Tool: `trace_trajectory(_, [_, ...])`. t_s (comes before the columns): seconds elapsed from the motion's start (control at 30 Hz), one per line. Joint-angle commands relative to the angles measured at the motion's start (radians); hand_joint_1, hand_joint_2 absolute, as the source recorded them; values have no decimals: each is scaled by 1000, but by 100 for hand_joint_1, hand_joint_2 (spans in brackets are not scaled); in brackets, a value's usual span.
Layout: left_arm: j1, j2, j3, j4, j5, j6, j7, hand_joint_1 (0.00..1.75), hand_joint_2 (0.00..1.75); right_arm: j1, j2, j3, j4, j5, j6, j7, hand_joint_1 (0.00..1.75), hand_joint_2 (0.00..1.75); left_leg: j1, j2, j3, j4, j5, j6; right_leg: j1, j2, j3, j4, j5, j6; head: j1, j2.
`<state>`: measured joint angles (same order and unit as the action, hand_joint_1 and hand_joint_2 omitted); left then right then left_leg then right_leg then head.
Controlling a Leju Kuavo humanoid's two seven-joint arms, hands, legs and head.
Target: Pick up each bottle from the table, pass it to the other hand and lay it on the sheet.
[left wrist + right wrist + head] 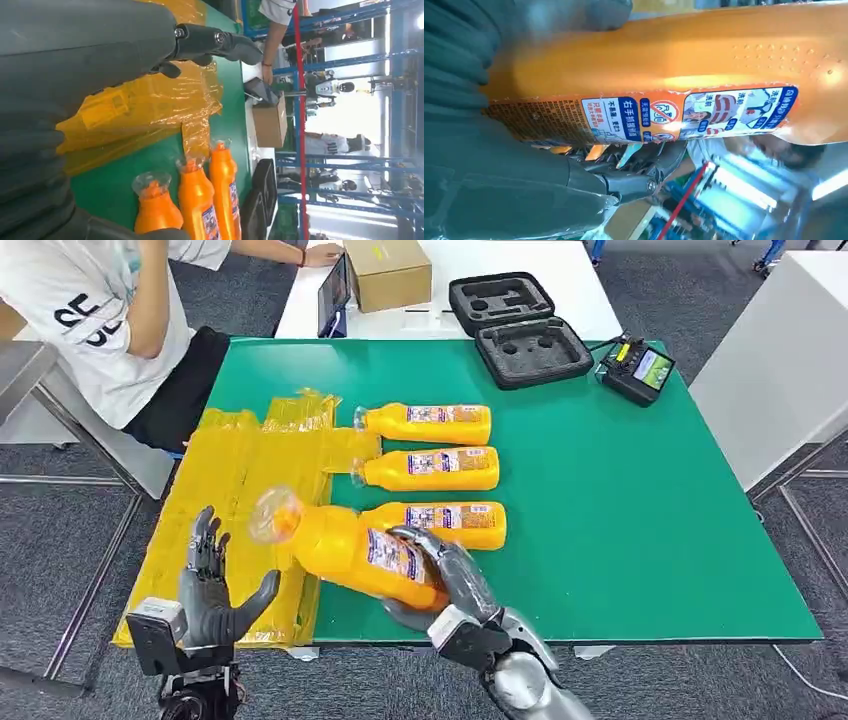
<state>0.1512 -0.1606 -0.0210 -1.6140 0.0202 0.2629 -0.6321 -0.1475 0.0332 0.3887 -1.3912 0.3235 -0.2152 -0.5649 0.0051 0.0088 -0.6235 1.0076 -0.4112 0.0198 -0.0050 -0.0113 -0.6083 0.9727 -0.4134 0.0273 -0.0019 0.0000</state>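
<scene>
- So the right robot hand has its fingers wrapped around the lower body of one orange bottle, lifted clear of the green counter. My guess is the low grip is on purpose: it leaves the neck end free for the other side to grab.
- The bottle's clear cap points toward the robot's left, hanging over the edge of the yellow sheet. It's tilted, cap end higher.
- The left robot hand is released, fingers spread and upright, holding nothing. It hovers over the near part of the sheet, just beside the cap but not touching it. Looks like it's waiting to receive.
- Three more bottles lie flat in a row on the counter, caps all facing the sheet. The two farther ones have their caps on or at the sheet's edge; the nearest is partly hidden behind the held bottle.
- The sheet is crinkly plastic spread along the counter's left side, so the drop-off spot is right under the waiting hand.
- A person sits at the far left corner, and a black foam case sits at the far edge.
</scene>
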Motion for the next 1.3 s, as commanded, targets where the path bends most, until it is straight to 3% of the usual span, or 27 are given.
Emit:
trace_trajectory(0.03, [-3,-10,8,15,24,2,3,0,175,-7,37,-31,43,-9,-38,20,175,175,0,0,2,-1,-1,-1,0,0,2,-1,0,0,0,0])
trace_trajectory(0.4, [-8,-5,-2,23,26,-13,8,0,175,-10,36,-27,52,3,-49,24,175,175,0,-1,5,-1,-2,-1,0,1,4,-1,-2,-1,0,0])
trace_trajectory(0.7, [-61,40,-120,97,65,-265,70,0,175,-63,87,-54,276,-59,-33,-18,175,175,0,-1,6,-2,-1,-1,0,1,6,-2,-1,-1,0,0])
trace_trajectory(0.87, [-106,48,-155,155,91,-312,75,0,175,-81,126,-5,343,-59,-12,-29,175,175,0,0,7,-3,-1,-1,0,1,6,-2,-1,-1,0,0])
trace_trajectory(1.3, [-102,60,-146,165,162,-400,78,0,175,-117,130,-2,416,-74,-9,-34,175,175,0,0,6,-1,-2,-1,0,2,6,-1,-1,-1,0,0])
